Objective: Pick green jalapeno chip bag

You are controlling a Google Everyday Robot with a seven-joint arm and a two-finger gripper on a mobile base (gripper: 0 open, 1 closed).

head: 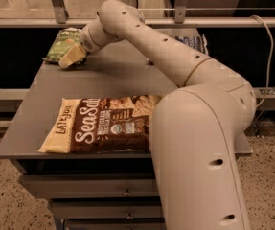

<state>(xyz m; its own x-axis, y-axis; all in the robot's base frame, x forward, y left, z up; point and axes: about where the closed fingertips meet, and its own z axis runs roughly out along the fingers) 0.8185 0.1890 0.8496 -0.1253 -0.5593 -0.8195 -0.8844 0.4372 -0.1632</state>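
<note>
The green jalapeno chip bag [62, 44] lies at the far left corner of the grey table [113, 78]. It is small, crinkly and green, with a pale end toward the back. My gripper [73, 56] has reached across the table and sits low over the bag's right front edge, touching or nearly touching it. The arm hides part of the bag's right side.
A large brown-and-cream "Sea Salt" bag [98, 124] lies near the table's front edge. A dark blue bag [194, 41] at the far right is mostly hidden behind my arm. A metal rail [185, 21] runs behind the table. Drawers [94, 191] sit under the tabletop.
</note>
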